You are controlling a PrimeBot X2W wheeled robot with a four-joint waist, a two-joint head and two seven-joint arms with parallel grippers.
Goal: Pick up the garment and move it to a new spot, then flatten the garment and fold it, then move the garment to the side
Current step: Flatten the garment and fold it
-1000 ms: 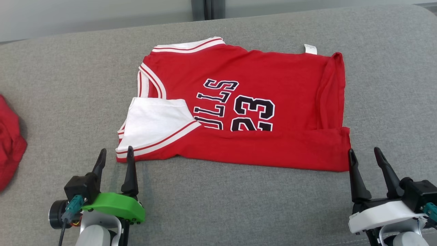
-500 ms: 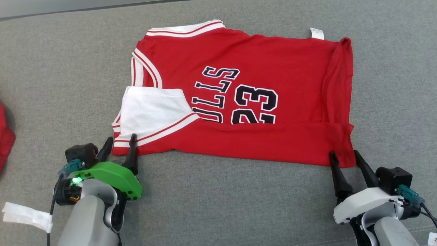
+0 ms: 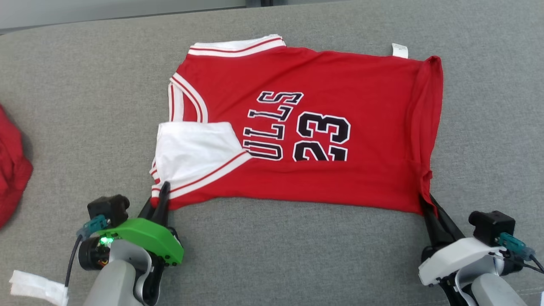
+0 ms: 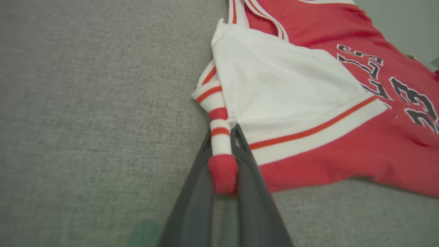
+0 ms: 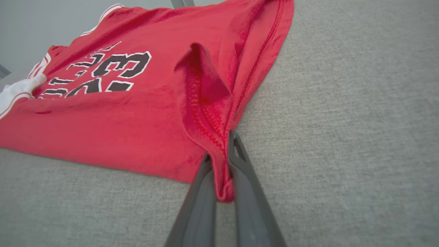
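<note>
Grips near corners of garment (image 3: 340, 85) with left tool (image 3: 160, 192) and right tool (image 3: 426, 203), both clamped shut on cloth; lift level and together, keeping near edge taut.

Grips a bunched corner of the red jersey (image 5: 137, 113) with the right gripper (image 5: 221, 145), dark fingers (image 5: 202, 206) pressed tight on the stitched hem. Holds that corner up in a peaked fold just above the fingertips. Lies otherwise flat on the grey cushion (image 5: 343, 120), black number print (image 5: 120, 65) facing up, white panel (image 5: 17, 91) at the far left edge.
</note>
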